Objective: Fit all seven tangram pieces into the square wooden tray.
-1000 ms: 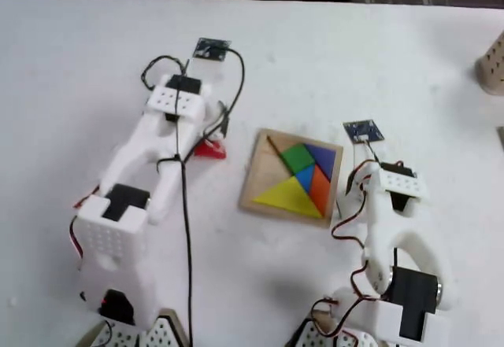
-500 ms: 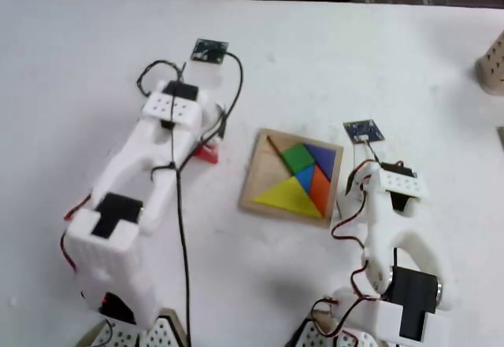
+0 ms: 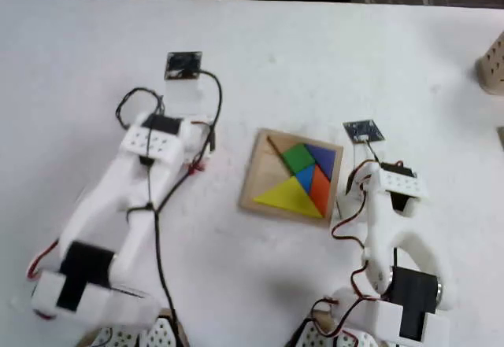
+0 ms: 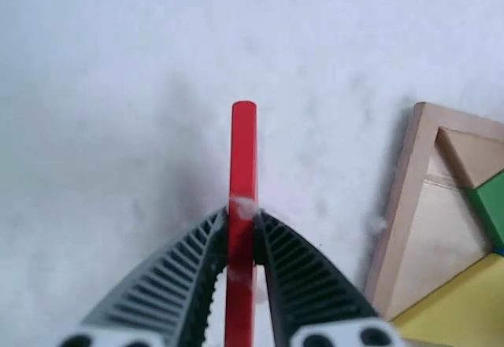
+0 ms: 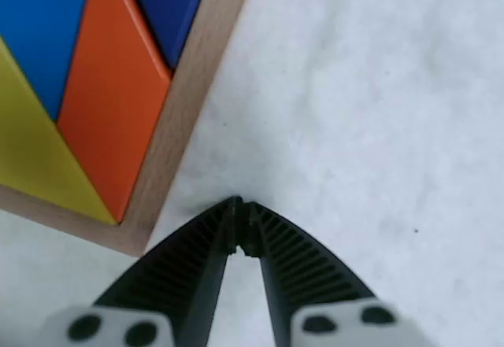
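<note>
The square wooden tray [image 3: 256,197] lies mid-table and holds yellow, green, orange and two blue pieces; its left part is bare wood [image 4: 429,237]. My left gripper [image 4: 241,215] is shut on a red tangram piece [image 4: 243,166] held on edge, just left of the tray [image 4: 402,205]. In the high view the red piece [image 3: 194,166] peeks out beside the left arm's wrist. My right gripper [image 5: 239,205] is shut with nothing in it, resting on the table just outside the tray's corner [image 5: 150,229], beside the orange piece [image 5: 110,111].
Two small circuit boards are mounted on the arms above the white table, one at the back left [image 3: 183,65] and one right of the tray [image 3: 363,131]. A perforated beige object [image 3: 493,68] stands at the right edge. Cables loop around the left arm [image 3: 161,229].
The left arm has pulled back to the left and toward the front with the red piece, away from the tray. The right arm has not moved.
</note>
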Available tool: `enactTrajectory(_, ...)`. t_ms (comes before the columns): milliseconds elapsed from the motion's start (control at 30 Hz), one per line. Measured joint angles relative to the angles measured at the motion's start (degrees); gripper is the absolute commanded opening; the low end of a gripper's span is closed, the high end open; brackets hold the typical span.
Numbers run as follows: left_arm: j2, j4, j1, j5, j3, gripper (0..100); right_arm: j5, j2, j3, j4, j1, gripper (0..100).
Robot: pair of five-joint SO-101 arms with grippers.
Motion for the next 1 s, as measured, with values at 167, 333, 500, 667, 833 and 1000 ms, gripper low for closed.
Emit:
enactTrajectory(167,-7.8,-2.2,0.0,4.4,5.0,2,0.0,0.0,0.0,0.0,0.0,1.8)
enactTrajectory(333,-10.2,-2.3,0.0,6.9,5.5,2,0.0,0.0,0.0,0.0,0.0,1.8)
enactTrajectory(500,-12.5,-1.9,4.1,9.0,5.4,2,0.0,0.0,0.0,0.0,0.0,1.8)
enactTrajectory(667,-14.8,0.7,14.2,10.5,1.7,3,-0.7,0.0,0.0,0.0,0.9,1.8)
enactTrajectory(833,-14.7,-1.0,22.8,10.5,-0.1,3,-1.2,0.0,0.0,0.0,1.4,1.8)
enactTrajectory(1000,-6.6,-8.9,24.6,10.5,-0.1,3,-1.2,0.0,0.0,0.0,1.4,1.8)
